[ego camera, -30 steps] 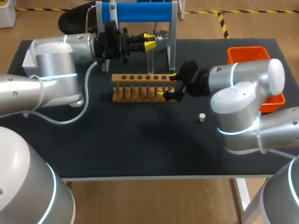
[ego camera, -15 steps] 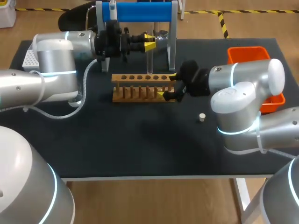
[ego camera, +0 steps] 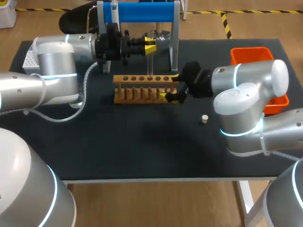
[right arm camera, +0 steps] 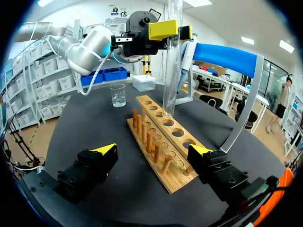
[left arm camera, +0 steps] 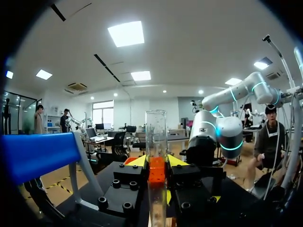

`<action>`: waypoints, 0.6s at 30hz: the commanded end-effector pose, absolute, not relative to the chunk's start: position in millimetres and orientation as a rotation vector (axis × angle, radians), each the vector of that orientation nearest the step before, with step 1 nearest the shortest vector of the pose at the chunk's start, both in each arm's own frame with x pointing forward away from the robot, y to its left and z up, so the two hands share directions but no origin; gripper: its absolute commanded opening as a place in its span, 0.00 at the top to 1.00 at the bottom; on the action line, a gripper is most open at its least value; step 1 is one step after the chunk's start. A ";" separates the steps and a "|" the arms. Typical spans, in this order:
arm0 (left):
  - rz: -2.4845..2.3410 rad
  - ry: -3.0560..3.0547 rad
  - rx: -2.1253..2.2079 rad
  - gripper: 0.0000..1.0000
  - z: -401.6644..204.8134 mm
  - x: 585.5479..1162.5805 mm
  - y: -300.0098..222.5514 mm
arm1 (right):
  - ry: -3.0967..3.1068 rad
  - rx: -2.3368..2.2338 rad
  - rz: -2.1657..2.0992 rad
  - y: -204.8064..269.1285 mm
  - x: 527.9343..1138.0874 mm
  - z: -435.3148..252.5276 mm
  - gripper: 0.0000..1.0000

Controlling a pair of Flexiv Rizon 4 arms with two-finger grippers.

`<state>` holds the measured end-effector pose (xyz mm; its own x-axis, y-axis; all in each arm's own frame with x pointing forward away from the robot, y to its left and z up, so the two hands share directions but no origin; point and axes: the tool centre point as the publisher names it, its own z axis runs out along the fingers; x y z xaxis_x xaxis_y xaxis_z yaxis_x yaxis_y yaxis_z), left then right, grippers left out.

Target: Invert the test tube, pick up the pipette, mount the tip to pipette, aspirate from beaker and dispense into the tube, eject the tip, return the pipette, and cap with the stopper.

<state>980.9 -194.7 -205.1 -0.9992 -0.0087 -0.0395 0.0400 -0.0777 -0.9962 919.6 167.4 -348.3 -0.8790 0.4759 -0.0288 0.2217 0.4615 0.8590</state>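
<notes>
My left gripper (ego camera: 150, 43) is shut on a clear test tube (ego camera: 150, 64), holding it upright over the wooden rack (ego camera: 142, 90). In the left wrist view the tube (left arm camera: 156, 137) stands between the yellow fingertips (left arm camera: 137, 161) with its open mouth up. From the right wrist view the tube's (right arm camera: 170, 71) rounded lower end hangs just above a hole of the rack (right arm camera: 163, 142), under the left gripper (right arm camera: 163, 29). My right gripper (right arm camera: 152, 153) is open, its fingers on either side of the rack's near end (ego camera: 171, 87). A small stopper (ego camera: 204, 118) lies on the mat. The pipette (ego camera: 113, 10) hangs on the blue stand (ego camera: 144, 12).
A glass beaker (right arm camera: 118, 94) stands beyond the rack's far end. An orange bin (ego camera: 251, 54) sits at the table's right edge behind my right arm. A white tip box (ego camera: 28, 59) is at the far left. The stand's grey legs (ego camera: 174, 38) rise just behind the rack.
My left gripper has shifted slightly with the tube, whose lower end now sits a little nearer the rack's holes. The right arm has not moved.
</notes>
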 end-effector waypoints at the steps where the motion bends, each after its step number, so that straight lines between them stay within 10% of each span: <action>1: -2.292 2.105 0.044 1.00 -210.0 985.6 -193.9 | 2.452 0.599 1.379 166.5 919.8 -347.4 0.00; 18: -2.298 2.095 0.034 1.00 -220.2 990.6 -191.7 | 2.452 0.599 1.379 166.5 919.8 -347.4 0.00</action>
<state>986.8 -191.2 -217.1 -0.9992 -0.0170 -0.0357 0.0370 -0.0854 -0.9957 919.6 167.4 -348.3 -0.8790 0.4760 -0.0289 0.2217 0.4615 0.8590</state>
